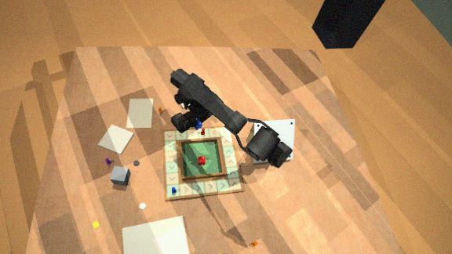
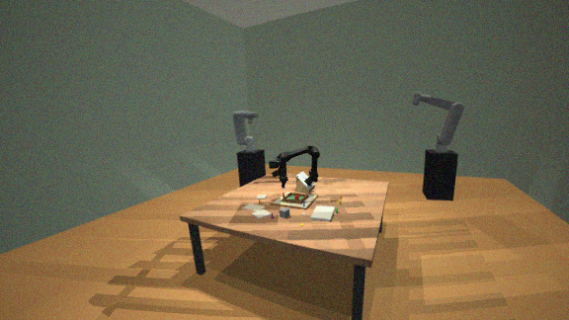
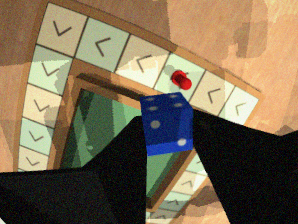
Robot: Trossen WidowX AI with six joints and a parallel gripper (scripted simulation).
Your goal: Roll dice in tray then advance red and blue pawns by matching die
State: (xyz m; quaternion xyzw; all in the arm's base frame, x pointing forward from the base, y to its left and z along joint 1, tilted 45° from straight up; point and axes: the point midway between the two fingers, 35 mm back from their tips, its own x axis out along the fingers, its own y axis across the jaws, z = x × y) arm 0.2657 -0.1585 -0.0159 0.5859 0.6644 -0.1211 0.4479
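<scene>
My gripper (image 3: pixel 164 119) (image 1: pixel 197 125) is shut on the blue die (image 3: pixel 166 123) (image 1: pixel 198 124) and holds it high over the far edge of the board (image 1: pixel 235 189) (image 3: pixel 47 16), near the rim of the green tray (image 1: pixel 209 153) (image 3: pixel 93 123). The red die (image 1: pixel 202 160) lies in the tray's middle. The red pawn (image 1: pixel 202 132) (image 3: pixel 181 80) stands on the far row of arrow squares, just beyond the held die. The blue pawn (image 1: pixel 173 190) stands on the near left corner square.
White cards (image 1: pixel 140 113) (image 1: pixel 115 139) (image 1: pixel 154 236) and a grey cube (image 1: pixel 120 175) lie left of and in front of the board. Small loose pieces lie around: purple (image 1: pixel 107 161), orange (image 1: pixel 160 109), white (image 1: pixel 142 205), yellow (image 1: pixel 96 224). The arm's white base plate (image 1: pixel 284 127) is right of the board.
</scene>
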